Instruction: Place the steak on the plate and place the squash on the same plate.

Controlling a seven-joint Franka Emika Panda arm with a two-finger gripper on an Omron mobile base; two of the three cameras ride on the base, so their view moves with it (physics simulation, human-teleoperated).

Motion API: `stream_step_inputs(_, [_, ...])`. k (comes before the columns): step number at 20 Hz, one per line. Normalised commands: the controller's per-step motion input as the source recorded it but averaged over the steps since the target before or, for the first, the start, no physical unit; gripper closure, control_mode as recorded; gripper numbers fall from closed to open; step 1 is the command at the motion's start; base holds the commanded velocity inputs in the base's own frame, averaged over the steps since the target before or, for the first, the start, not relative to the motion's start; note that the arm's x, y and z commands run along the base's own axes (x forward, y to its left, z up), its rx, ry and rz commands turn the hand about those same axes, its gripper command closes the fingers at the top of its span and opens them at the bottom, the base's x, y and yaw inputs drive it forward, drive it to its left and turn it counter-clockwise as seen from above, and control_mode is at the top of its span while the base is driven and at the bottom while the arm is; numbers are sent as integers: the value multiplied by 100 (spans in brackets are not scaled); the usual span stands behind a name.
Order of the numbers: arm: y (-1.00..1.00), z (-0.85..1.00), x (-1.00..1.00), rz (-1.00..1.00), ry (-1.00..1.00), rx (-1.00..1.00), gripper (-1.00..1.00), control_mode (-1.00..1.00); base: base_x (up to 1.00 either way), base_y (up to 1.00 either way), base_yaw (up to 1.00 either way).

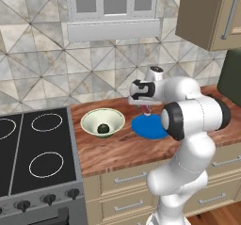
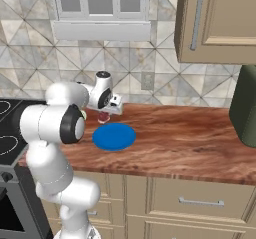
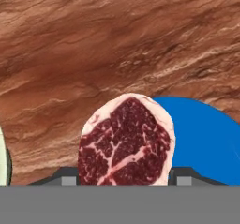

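Note:
My gripper (image 1: 147, 105) is shut on the steak (image 1: 148, 109), a red-pink marbled slab that hangs on edge a little above the counter. In the hand view the steak (image 3: 125, 143) rises between the two finger tips, and the blue plate (image 3: 206, 138) lies just to its right. From the base views the steak (image 2: 104, 117) hovers over the far rim of the plate (image 1: 149, 127) (image 2: 114, 136). The squash (image 1: 102, 128), a small dark green ball, rests inside the pale bowl (image 1: 89, 120) left of the plate.
A black stove top (image 1: 28, 158) borders the wooden counter (image 2: 190, 143) on the left. A dark green bulky object (image 2: 245, 108) stands at the counter's far right. Wall cabinets (image 2: 220, 23) hang above.

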Motion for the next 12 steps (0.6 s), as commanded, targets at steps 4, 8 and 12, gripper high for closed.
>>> stream_step_inputs(4, [-4, -3, -33, 0, -4, 0, 100, -100, 0, 0, 0])
stream_step_inputs(8, [-7, -1, -53, 0, 0, 0, 100, -100, 0, 0, 0])
stream_step_inputs(12, [-13, -9, -18, 0, -4, 0, 100, -100, 0, 0, 0])
